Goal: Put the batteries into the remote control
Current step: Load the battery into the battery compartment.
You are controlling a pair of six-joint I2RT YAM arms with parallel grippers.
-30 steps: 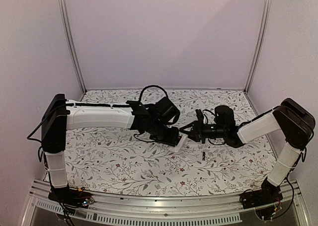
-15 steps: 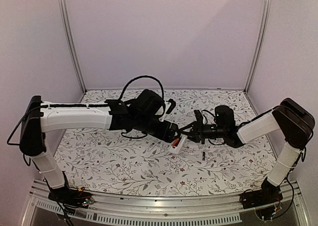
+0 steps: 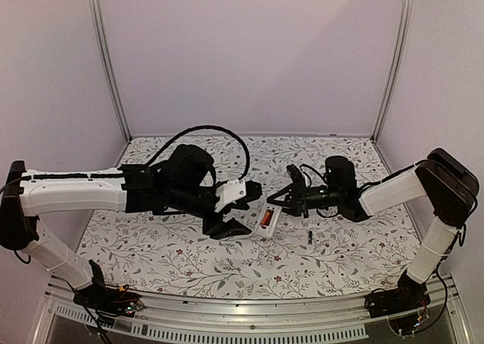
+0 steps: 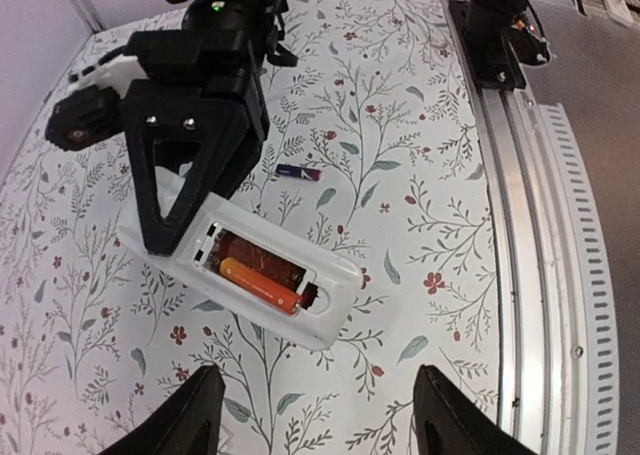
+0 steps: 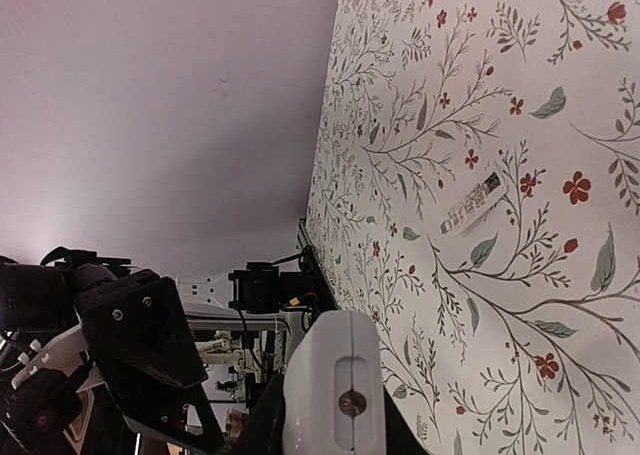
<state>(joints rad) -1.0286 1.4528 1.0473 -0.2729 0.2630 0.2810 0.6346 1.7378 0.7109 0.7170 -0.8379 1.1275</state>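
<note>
The remote control (image 4: 335, 297) is white, 1 battery (image 4: 258, 284) orange-red, tablecloth (image 4: 400, 125) floral.

Robot lab test booth: plain pale walls (image 3: 249, 57), aluminium frame posts (image 3: 107, 64), floral-clothed table (image 3: 174, 247), slotted mounting rail (image 3: 249, 319).

The slim white remote control (image 3: 268, 218) sits near the middle of the table, back side up with its battery compartment open, its far end pinched by the right gripper (image 3: 280, 202). An orange-red battery (image 4: 258, 284) lies lengthwise inside the compartment. The black battery (image 3: 310, 236) lies flat on the table, near-right of the remote and apart from it.
</note>
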